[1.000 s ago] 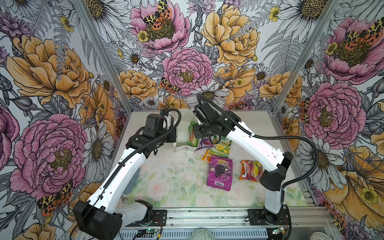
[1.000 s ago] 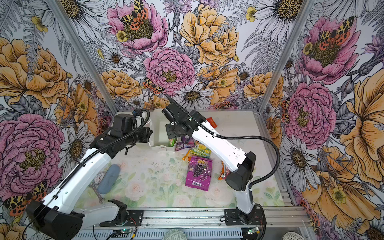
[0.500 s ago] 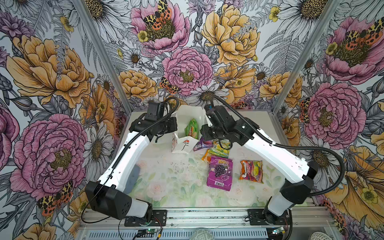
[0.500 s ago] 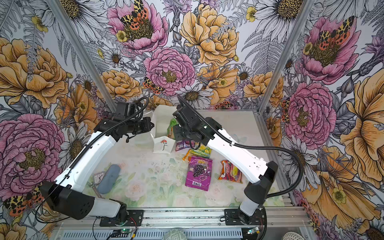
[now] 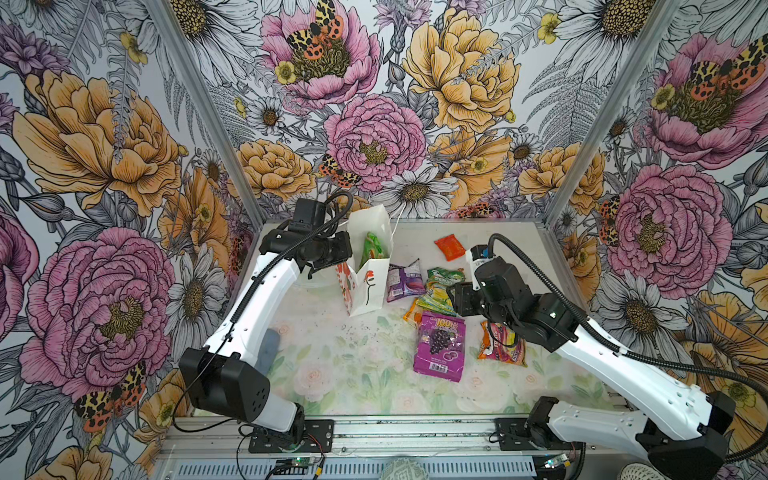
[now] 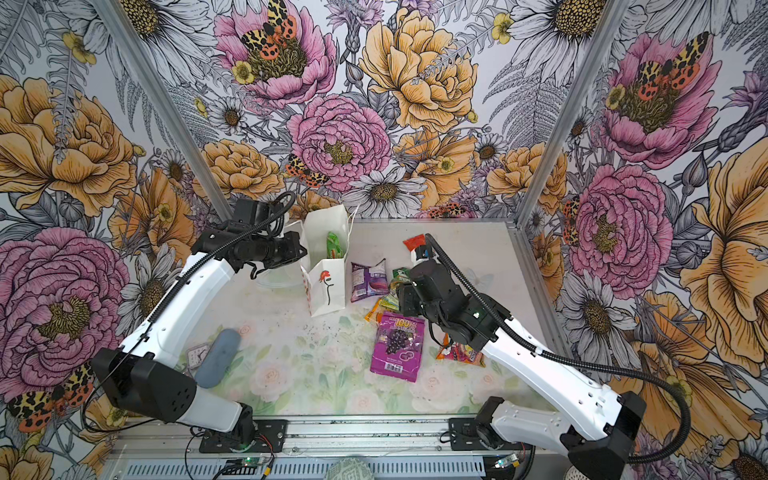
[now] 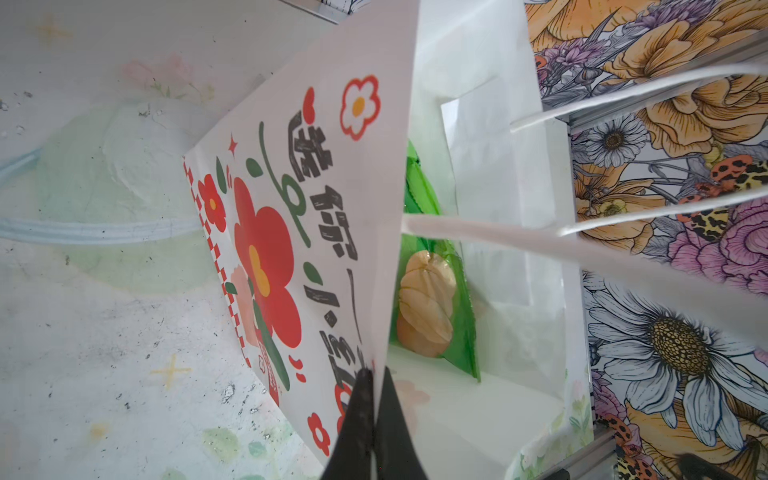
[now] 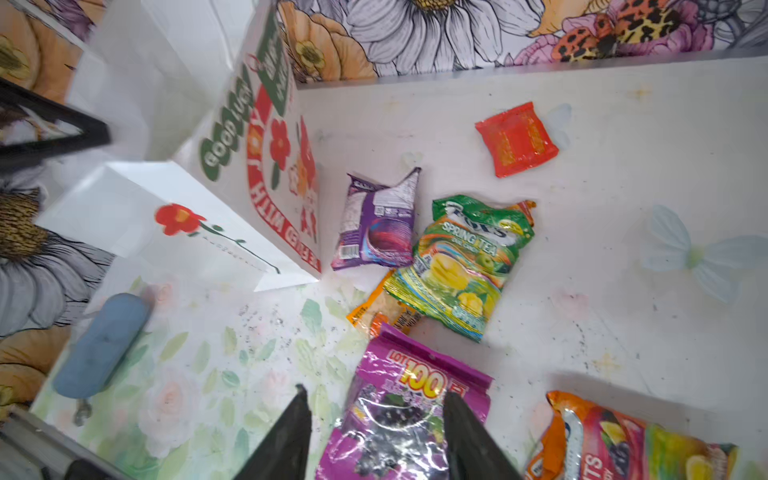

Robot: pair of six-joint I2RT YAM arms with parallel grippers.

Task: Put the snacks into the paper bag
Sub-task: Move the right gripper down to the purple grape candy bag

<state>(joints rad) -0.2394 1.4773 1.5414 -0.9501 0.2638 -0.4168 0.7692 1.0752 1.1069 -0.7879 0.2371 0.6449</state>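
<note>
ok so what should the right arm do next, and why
Probably lower the right gripper onto the purple grape pouch and close. Its jaws stand open right above that pouch, and the left gripper pinches the rim of the paper bag, holding it open with the green chip bag inside.

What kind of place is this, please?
Probably a robot test booth: left arm and right arm bolted to a metal rail, flower-printed panels around a small table, snacks beside a paper bag.
</note>
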